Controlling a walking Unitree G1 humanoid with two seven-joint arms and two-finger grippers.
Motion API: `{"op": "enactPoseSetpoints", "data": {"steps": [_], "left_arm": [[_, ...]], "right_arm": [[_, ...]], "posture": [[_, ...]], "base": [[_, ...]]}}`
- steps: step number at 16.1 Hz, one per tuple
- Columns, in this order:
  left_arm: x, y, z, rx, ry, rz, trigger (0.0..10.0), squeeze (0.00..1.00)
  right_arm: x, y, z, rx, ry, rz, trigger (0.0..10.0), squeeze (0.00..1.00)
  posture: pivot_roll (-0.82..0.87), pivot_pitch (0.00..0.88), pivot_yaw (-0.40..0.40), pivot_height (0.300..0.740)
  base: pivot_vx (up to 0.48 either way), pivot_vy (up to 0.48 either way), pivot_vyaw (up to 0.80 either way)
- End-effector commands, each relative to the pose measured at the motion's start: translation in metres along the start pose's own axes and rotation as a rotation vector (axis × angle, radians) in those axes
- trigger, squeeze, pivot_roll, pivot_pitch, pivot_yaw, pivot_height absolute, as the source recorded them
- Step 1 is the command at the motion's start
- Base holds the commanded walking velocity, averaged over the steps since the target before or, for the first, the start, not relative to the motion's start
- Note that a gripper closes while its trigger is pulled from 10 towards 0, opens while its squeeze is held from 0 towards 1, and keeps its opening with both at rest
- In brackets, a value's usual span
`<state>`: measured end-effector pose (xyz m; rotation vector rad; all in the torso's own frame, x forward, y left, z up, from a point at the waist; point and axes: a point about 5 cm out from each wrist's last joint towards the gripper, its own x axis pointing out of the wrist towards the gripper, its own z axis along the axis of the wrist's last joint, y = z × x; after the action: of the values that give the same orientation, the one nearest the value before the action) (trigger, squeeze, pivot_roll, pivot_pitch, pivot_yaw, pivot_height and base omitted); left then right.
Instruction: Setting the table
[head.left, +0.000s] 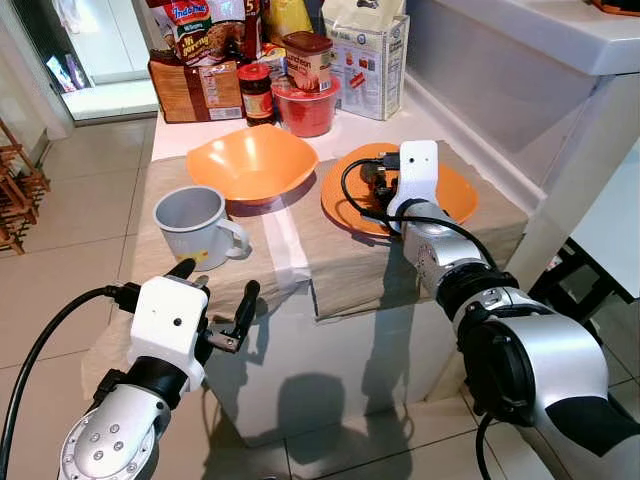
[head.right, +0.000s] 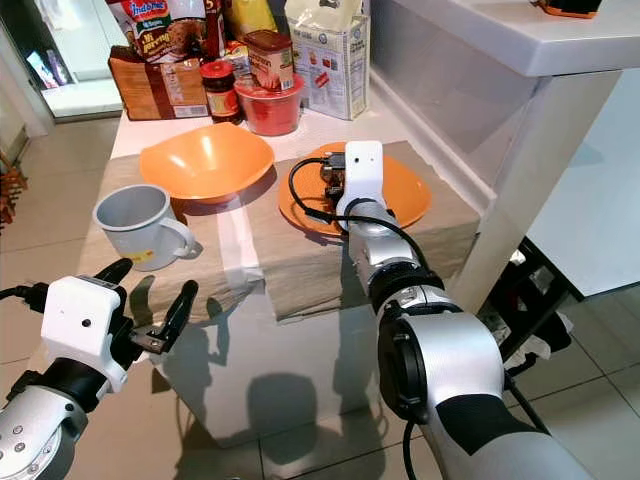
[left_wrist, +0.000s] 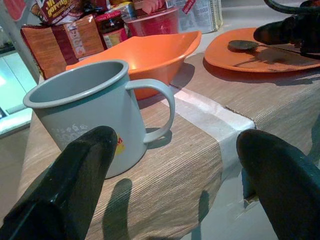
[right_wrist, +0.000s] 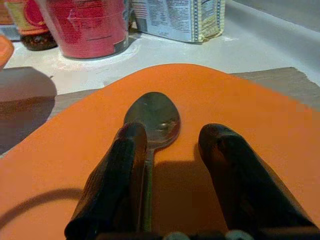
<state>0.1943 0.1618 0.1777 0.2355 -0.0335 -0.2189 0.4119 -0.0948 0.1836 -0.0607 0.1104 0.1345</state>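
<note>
- Right wrist view looks along the right gripper (right_wrist: 167, 150), low over an orange plate (right_wrist: 240, 100); its jaws stand apart, one to each side of a metal spoon (right_wrist: 152, 117) that lies on the plate, the handle running close along one black finger (right_wrist: 117, 180).
- Whether that finger touches the handle cannot be told; the spoon is not clamped.
- From the head views, the right arm reaches forward over the tabletop (head.left: 190, 140) and its white wrist block sits above the plate (head.left: 460, 195), hiding most of the spoon.
- The plate rests on a beige cloth mat (head.left: 350, 260) on the robot's right side of the tabletop.
- An orange bowl (head.left: 255, 160) stands to the left of the plate, close to it, on a second mat.
- A grey mug (head.left: 195, 225) stands in front of the bowl, nearer the robot, its handle turned toward the plate side; a small yellow mark shows near its base.
- The left gripper (head.left: 215, 295) hangs off the near edge of the tabletop, just before the mug, jaws wide apart and holding nothing.
- At the back of the tabletop stand packaged foods: a red tub (head.left: 305, 105), a dark jar with a red lid (head.left: 257, 92), a brown bag (head.left: 195, 90) and a white carton (head.left: 370, 60).
- Tiled floor (head.left: 80, 210) lies to the left.
</note>
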Motion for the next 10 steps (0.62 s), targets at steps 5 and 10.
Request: {"op": "enactPoseSetpoints", "data": {"steps": [5, 10], "left_arm": [[-0.003, -0.001, 0.004, 0.008, -0.012, 0.009, 10.0, 0.00], [-0.003, -0.002, 0.003, 0.006, -0.007, 0.006, 10.0, 0.00]], "right_arm": [[0.000, 0.014, 0.000, -0.028, 0.024, 0.061, 10.0, 0.00], [-0.002, 0.007, -0.015, 0.001, 0.089, 0.012, 10.0, 0.00]], "posture": [[0.25, 0.089, 0.027, 0.740], [0.25, 0.093, 0.030, 0.740]], "base": [[0.000, 0.000, 0.00], [0.000, 0.000, 0.00]]}}
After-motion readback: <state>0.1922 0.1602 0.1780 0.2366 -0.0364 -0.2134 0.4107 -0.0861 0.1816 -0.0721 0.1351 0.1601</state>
